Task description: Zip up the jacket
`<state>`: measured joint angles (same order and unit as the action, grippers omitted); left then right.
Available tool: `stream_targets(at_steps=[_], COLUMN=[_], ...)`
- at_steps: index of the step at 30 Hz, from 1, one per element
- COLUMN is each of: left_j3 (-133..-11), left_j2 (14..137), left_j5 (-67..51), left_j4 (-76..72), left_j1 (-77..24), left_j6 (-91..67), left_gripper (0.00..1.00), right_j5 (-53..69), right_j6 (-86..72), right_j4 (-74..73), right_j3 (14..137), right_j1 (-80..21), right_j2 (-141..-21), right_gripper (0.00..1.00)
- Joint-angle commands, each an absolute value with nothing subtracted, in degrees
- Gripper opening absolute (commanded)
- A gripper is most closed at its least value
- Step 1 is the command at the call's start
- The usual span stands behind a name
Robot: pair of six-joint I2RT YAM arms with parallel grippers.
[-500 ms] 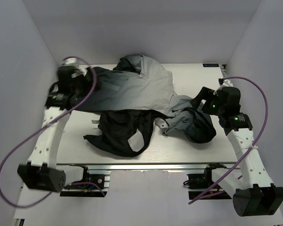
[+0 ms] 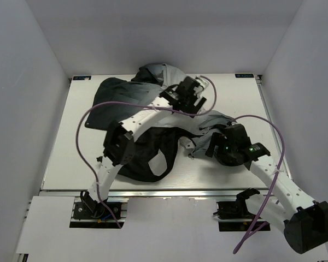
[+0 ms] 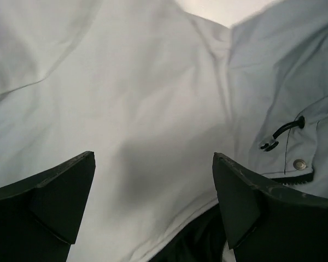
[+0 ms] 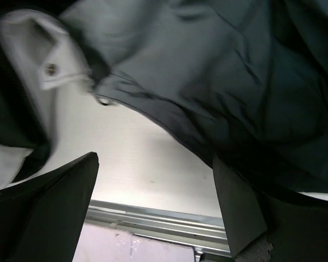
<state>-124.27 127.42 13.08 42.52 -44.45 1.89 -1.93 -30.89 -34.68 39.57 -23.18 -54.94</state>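
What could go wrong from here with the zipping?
The open left end effector hovers over plain grey fabric of the bunched jacket, with the zipper teeth off to one side; it may pinch cloth instead. The left arm's purple cable loops over the jacket and could snag.

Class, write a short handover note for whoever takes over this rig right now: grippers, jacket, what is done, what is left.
Left gripper: open, empty, above light grey cloth of the jacket.
Right gripper: open, empty, over the jacket's dark edge and bare table.
Jacket: crumpled mid-table, lining showing, seemingly unzipped.
Done: nothing zipped yet.
Left: flatten it, find both zipper sides, join, pull up.
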Motion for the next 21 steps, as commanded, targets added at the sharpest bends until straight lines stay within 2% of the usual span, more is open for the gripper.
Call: stream_targets(at_steps=[1, 9, 10, 11, 12, 15, 16, 21], left_j3=[-129.3, -128.6, -128.8, -129.2, -130.2, -131.1, -131.3, -129.4], left_j2=[129.7, 136.6, 137.2, 137.8, 138.9, 139.4, 138.8, 134.2], left_j5=[16.4, 17.0, 17.7, 18.2, 18.6, 19.9, 20.2, 22.7], left_j4=[45.0, 37.9, 37.1, 36.8, 36.7, 35.6, 35.3, 32.6], left_j1=[-45.6, -46.8, -46.7, -46.7, -46.7, -46.7, -46.7, -46.7], left_j6=[12.2, 12.9, 12.7, 12.3, 11.3, 9.0, 8.4, 5.5], left_gripper=[0.98, 0.98, 0.95, 0.86, 0.63, 0.22, 0.00, 0.00], right_j5=[-6.4, -3.0, -3.2, -3.5, -3.7, -4.5, -4.6, -3.4], right_j6=[-36.0, -37.9, -38.0, -38.2, -38.2, -38.1, -38.4, -39.7], right_j4=[-33.7, -30.5, -30.2, -30.2, -30.0, -28.5, -28.2, -21.5], right_j3=[36.7, 33.0, 32.3, 32.0, 31.6, 30.3, 30.3, 29.4], right_j1=[-23.5, -23.5, -23.5, -23.5, -23.5, -23.5, -23.5, -23.5], right_j2=[-52.3, -53.0, -52.7, -52.5, -52.3, -52.8, -53.3, -56.1], right_gripper=[0.89, 0.89, 0.89, 0.89, 0.89, 0.89, 0.89, 0.89])
